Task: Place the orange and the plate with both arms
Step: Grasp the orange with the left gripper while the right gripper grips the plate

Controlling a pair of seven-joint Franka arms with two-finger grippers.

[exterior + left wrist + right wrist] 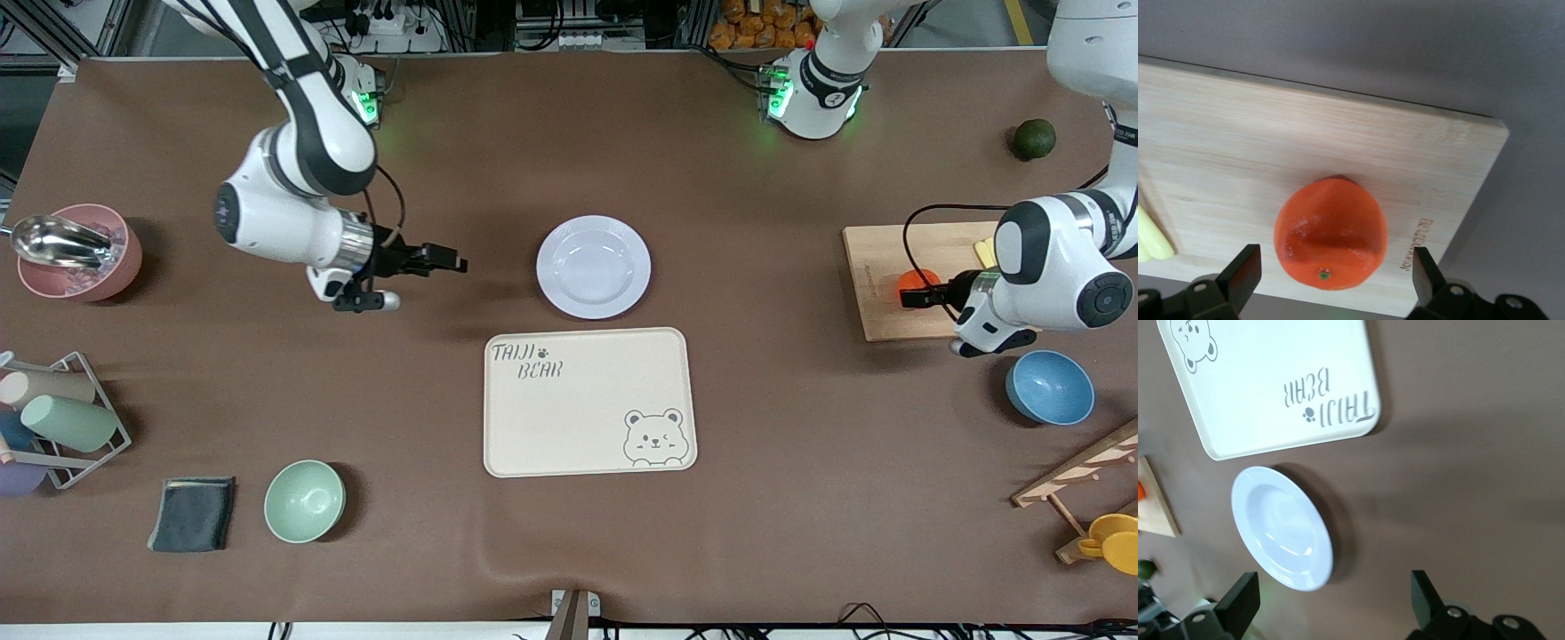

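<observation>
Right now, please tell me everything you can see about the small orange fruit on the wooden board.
The small glossy orange-red round fruit has a dented, creased skin and a tiny green stem spot. It lies on the pale wooden cutting board, near the board's edge toward the plate, touching only the board. The left end effector is around it with open fingers on either side, not touching it.

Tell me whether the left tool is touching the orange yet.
Apart. The left wrist view shows the left tool open around the orange, which rests on the wooden board, with bare board visible between each finger and the fruit.
</observation>
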